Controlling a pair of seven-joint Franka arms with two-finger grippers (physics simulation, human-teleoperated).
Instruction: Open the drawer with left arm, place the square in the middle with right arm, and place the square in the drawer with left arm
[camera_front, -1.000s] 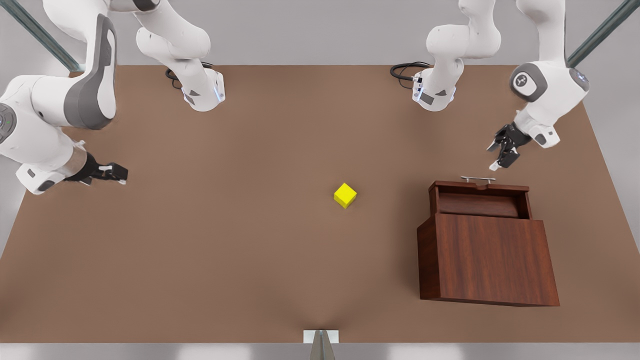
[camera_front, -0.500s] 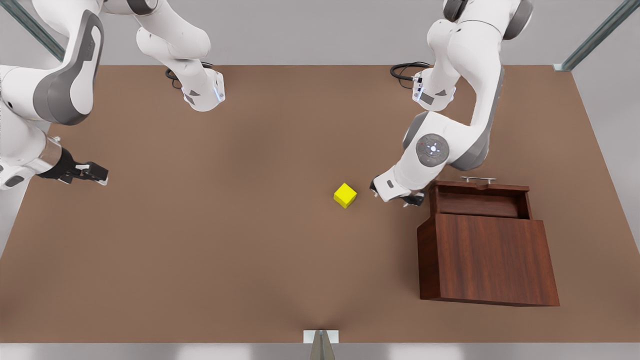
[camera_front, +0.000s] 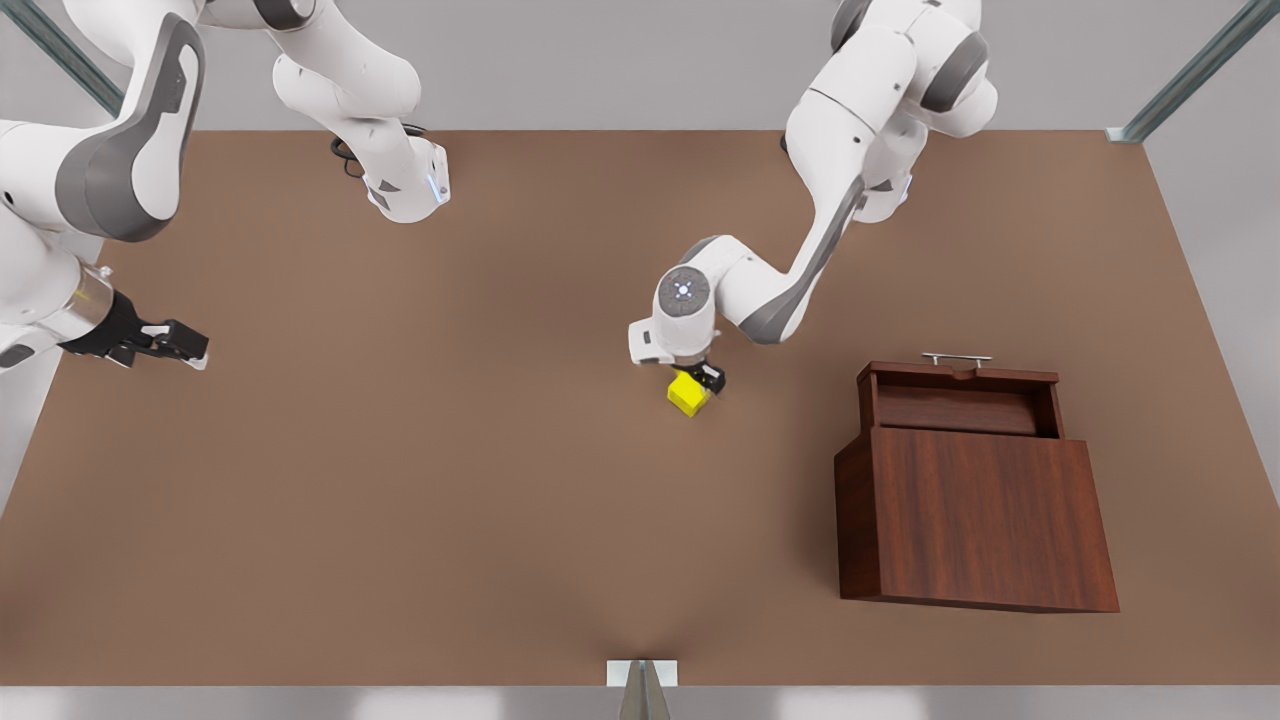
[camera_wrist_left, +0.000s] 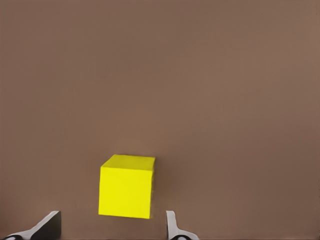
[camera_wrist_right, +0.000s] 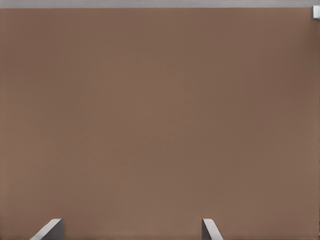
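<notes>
1. Yellow square sits on the table, well apart from the drawer, which stands pulled open.
2. Since a second ago the left gripper has swung away from the drawer's handle to hover over the square, fingers spread either side, not yet gripping.
3. Far from the square, the right gripper waits, fingers parted.
4. Likely next: closing on the square.
</notes>
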